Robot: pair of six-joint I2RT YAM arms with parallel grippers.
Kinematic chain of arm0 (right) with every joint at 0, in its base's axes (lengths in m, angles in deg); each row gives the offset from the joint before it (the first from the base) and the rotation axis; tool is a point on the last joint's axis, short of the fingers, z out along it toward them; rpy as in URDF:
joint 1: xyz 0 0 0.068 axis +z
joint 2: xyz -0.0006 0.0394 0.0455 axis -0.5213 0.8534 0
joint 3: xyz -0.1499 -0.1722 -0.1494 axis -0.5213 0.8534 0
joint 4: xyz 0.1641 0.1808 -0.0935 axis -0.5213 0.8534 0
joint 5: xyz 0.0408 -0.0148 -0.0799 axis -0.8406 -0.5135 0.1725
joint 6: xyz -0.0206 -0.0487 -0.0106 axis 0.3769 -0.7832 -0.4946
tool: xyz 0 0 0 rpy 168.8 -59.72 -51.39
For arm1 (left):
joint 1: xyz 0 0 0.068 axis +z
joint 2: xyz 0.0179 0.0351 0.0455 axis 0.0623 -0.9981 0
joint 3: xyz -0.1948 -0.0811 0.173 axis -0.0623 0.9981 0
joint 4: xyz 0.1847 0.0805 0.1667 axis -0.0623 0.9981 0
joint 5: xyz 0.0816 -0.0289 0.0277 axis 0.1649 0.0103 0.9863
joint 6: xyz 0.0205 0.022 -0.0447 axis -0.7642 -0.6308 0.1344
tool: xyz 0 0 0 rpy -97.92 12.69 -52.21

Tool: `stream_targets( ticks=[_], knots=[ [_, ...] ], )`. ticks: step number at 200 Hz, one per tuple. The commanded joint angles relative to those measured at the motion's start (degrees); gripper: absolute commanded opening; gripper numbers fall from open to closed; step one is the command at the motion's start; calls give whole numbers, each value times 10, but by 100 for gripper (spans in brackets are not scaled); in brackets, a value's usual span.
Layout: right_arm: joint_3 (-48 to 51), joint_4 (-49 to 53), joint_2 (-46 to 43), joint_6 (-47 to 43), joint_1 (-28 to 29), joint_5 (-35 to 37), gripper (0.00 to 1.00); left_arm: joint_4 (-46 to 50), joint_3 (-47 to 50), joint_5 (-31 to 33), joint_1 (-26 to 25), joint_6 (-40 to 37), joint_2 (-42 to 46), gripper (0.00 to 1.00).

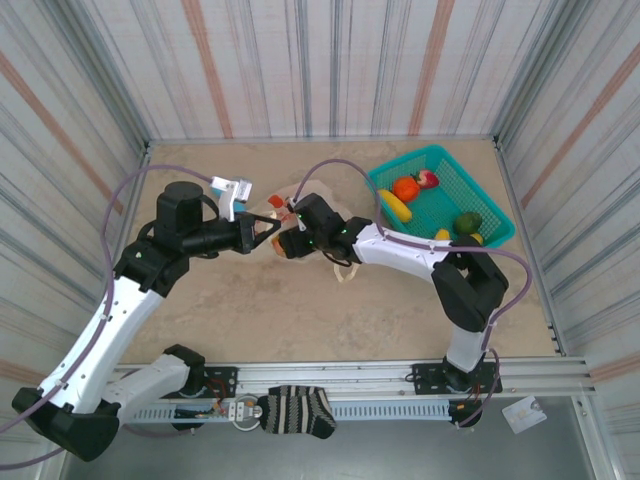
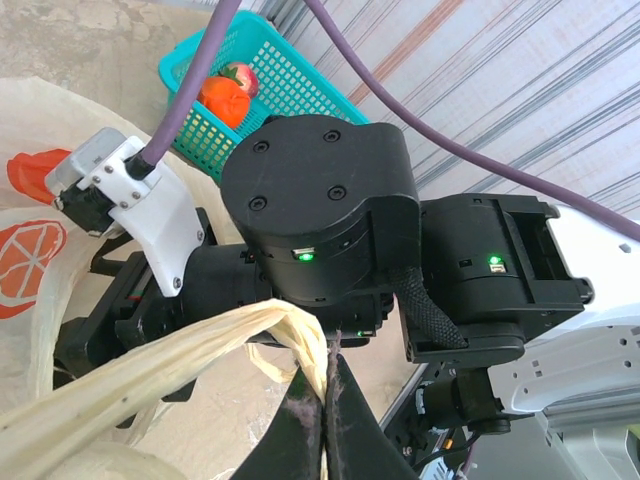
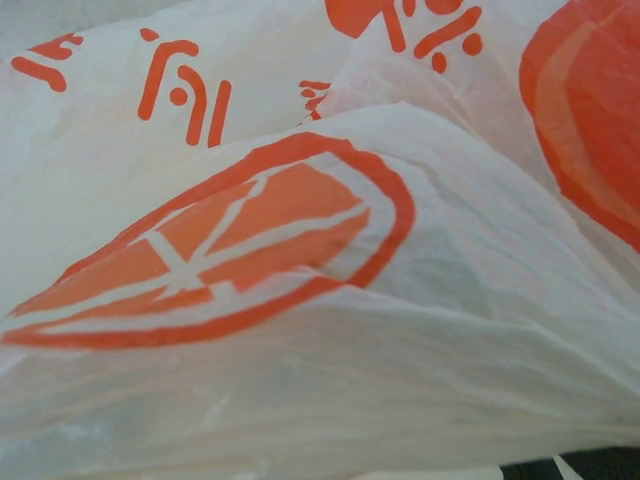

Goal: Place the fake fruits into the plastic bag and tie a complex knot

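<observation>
The right arm's black wrist housing [image 2: 320, 210] stood directly in front of the left wrist camera and blocked most of what lay beyond it. One looped purple cable [image 2: 190, 85] crossed above it. Both arms met over the middle of the table [image 1: 300, 310], covering most of the plastic bag [image 2: 40, 120]; it lay beneath them, well apart from the teal mesh basket [image 1: 490, 215] in the far right corner.

The left gripper [image 2: 326, 395] was closed on one twisted cream handle [image 2: 200, 345] of the bag. The right gripper [image 1: 288, 244] sat just beside it, pressed close to the bag's orange-slice prints; whether its jaws were open or closed could not be told.

There was one bag and one basket. Six fake fruits [image 1: 405, 188] were visible in the basket: an orange round one, a pink-red one [image 1: 428, 180], a yellow banana [image 1: 394, 205], a green one [image 1: 467, 222] and two small yellow pieces [image 1: 442, 235]. Whether any fruit lay in the bag could not be told.

The table was beige with a mottled stone pattern. Striped walls [image 1: 300, 60] in white, grey and brown enclosed it on three sides. A metal rail [image 1: 360, 375] ran along the near edge, with a black-and-white striped cloth [image 1: 295, 412] draped on it and a white card [image 1: 525, 412] nearby.
</observation>
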Motion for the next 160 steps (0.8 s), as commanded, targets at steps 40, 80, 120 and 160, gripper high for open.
stream_targets(
  ticks=[40,80,120,160],
  knots=[
    [64,-20,-167,4,-52,-133,77,7,-20,4,3,-23,-6,0],
    [90,1,-254,50,-147,-302,71,-5,-12,-4,4,-19,-6,0],
    [93,65,-338,29,-224,-294,72,-7,-9,-5,3,-26,-10,0],
    [71,182,-335,38,-318,-150,71,-14,-8,-11,3,-26,-16,0]
  ],
)
